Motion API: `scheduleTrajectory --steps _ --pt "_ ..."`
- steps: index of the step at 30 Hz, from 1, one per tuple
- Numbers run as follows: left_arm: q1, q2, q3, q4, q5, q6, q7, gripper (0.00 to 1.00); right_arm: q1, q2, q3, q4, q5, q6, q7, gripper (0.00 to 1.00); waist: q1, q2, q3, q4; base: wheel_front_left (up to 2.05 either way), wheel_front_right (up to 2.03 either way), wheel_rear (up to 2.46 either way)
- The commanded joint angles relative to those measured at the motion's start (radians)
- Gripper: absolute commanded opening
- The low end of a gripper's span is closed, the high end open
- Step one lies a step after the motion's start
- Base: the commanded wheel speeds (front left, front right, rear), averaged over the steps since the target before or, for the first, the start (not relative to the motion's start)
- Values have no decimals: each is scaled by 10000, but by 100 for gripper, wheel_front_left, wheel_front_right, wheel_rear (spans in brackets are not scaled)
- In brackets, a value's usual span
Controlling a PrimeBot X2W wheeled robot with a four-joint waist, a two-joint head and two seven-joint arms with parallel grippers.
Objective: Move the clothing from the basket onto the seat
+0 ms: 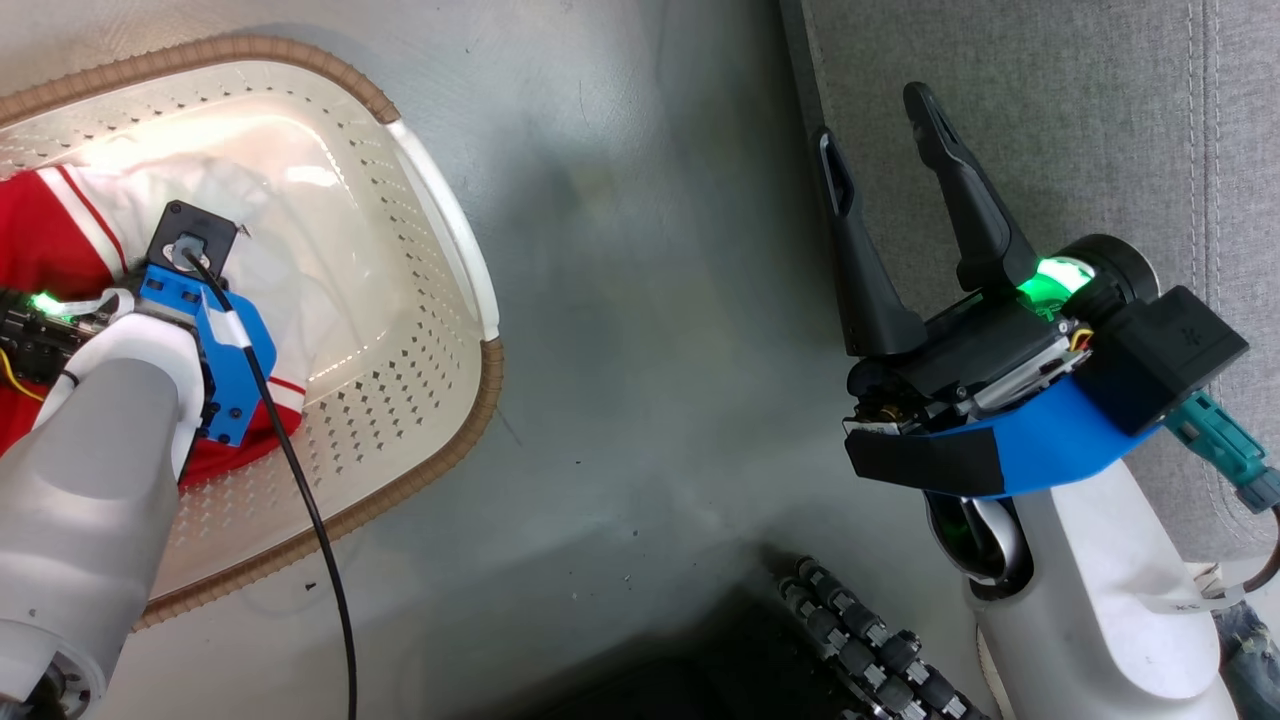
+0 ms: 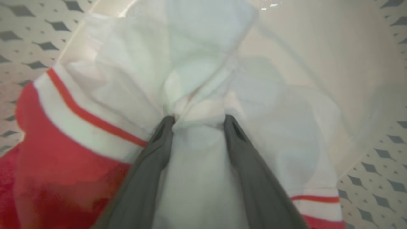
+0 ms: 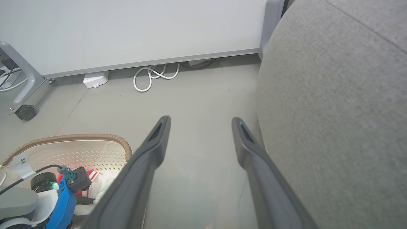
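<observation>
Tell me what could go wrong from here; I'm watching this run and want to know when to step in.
The left gripper straddles just a bunched white fold of the clothing, so a thin pinch may slip on lifting. The black cable from that wrist hangs across the basket rim and could snag as the arm rises.

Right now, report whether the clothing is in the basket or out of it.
In. The clothing lies within the basket's perforated walls, and the left gripper straddles a bunch of its white fabric there.
</observation>
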Motion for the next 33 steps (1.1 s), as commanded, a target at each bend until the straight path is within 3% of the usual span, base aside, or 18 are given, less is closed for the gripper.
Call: scheduleTrajectory --steps 1,9,19,25,33 --pt "38 20 -33 162 -37 -84 126 0 -19 19 3 -43 3 1 -53 100 1 0 -3 -3 0 0 0" --pt "11 -48 -42 547 -248 -382 214 0 -110 19 19 24 37 1 -53 100 1 0 -16 -66 0 0 0" --pt "-143 -146 133 530 -526 -467 -633 0 -524 17 208 153 165 1 -52 100 1 0 -385 -186 0 0 0" --pt "281 -724 230 464 -788 -492 -1380 0 -350 16 51 523 -199 1 -52 100 1 0 -1830 310 0 0 0" --pt "1273 -2031 337 330 -1309 -799 -2630 0 473 5 -244 1328 -820 1 74 100 1 0 -4870 1470 0 0 0"
